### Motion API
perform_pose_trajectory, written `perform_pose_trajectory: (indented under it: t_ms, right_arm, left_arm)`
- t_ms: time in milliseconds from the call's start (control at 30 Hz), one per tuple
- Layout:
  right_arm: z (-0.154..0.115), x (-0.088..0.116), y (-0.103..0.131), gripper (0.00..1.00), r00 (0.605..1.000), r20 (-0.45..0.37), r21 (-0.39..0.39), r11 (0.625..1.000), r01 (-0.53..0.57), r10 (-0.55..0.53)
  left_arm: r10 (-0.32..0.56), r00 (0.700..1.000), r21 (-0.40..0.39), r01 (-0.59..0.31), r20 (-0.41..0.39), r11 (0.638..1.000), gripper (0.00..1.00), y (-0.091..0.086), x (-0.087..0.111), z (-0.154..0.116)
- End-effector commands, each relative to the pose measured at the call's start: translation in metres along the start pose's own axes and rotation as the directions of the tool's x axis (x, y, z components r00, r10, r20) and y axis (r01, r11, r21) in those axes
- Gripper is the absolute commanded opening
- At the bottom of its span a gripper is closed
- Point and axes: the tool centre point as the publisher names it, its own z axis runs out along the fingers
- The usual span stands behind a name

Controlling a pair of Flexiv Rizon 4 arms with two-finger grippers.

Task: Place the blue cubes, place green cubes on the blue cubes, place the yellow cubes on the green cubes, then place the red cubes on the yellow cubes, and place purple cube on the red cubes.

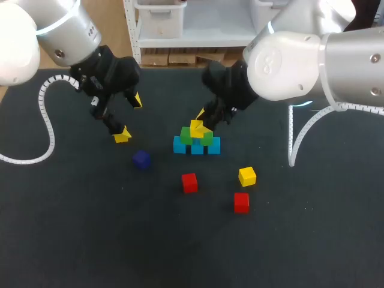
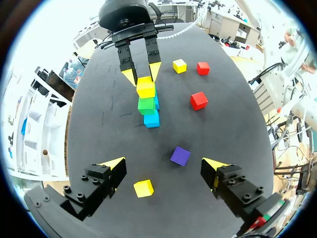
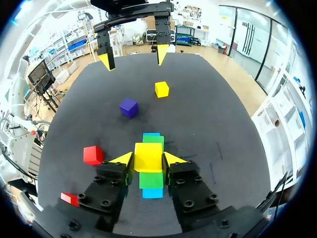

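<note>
Only the head view shows the stack side-on. A row of blue cubes (image 1: 197,146) lies on the dark table (image 1: 72,240) with its long axis running left to right. 2 green cubes (image 1: 186,135) sit on the row, and the top yellow cube (image 1: 195,126) is centred over them. The left wrist view looks along that row, so the stack reads there as a single column (yellow over green over blue). The right wrist view looks down at a slant and settles what the others leave unclear: the right gripper (image 3: 148,158) pinches the top yellow cube from 2 sides, its fingers set across the row. The right arm (image 1: 312,57) comes in from the far right, with its wrist tilted down toward the stack at the table's middle.

The left gripper (image 1: 129,119) hangs left of the stack, spread wide and holding nothing. The left arm (image 1: 60,30) enters from the far left corner. The left wrist view shows a second yellow cube (image 2: 143,188) on the table under the spread fingers and a purple cube (image 2: 180,155) just beside it. In the head view that yellow cube cannot be told from the nearer fingertip.

On the near side of the stack lie a first red cube (image 1: 189,182), a second red cube (image 1: 241,202) and a third yellow cube (image 1: 247,176). The right wrist view does not show the third yellow cube.
</note>
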Motion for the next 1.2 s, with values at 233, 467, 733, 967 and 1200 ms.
perform_pose_trajectory:
  t_ms: [233, 467, 733, 967, 1200]
  right_arm:
    - [-0.001, 0.0, 0.0, 0.5, 1.0, 0.001, 0.004, 1.0, -0.001, 0.001]
    - [-0.004, 0.003, 0.002, 1.0, 1.0, 0.0, 0.01, 1.0, -0.007, 0.007]
    - [-0.028, 0.007, 0.006, 1.0, 0.999, 0.033, 0.048, 0.999, -0.02, 0.018]
    - [-0.055, 0.021, 0.012, 1.0, 0.999, 0.031, 0.055, 0.998, 0.014, -0.016]
    - [-0.077, 0.048, 0.023, 1.0, 0.992, 0.032, -0.01, 0.993, 0.119, -0.119]
  left_arm:
    - [0.003, 1.0, -0.003, -0.003, 0.003, 1.0, 1.0, -0.001, 0.001, 0.0]
    - [0.003, 1.0, -0.003, -0.003, 0.003, 1.0, 1.0, -0.001, 0.001, 0.0]
    - [0.003, 1.0, -0.003, -0.003, 0.003, 1.0, 1.0, -0.001, 0.001, 0.0]
    - [0.003, 1.0, -0.003, -0.003, 0.003, 1.0, 1.0, -0.001, 0.001, 0.0]
    - [0.003, 1.0, -0.003, -0.003, 0.003, 1.0, 1.0, -0.001, 0.001, 0.0]
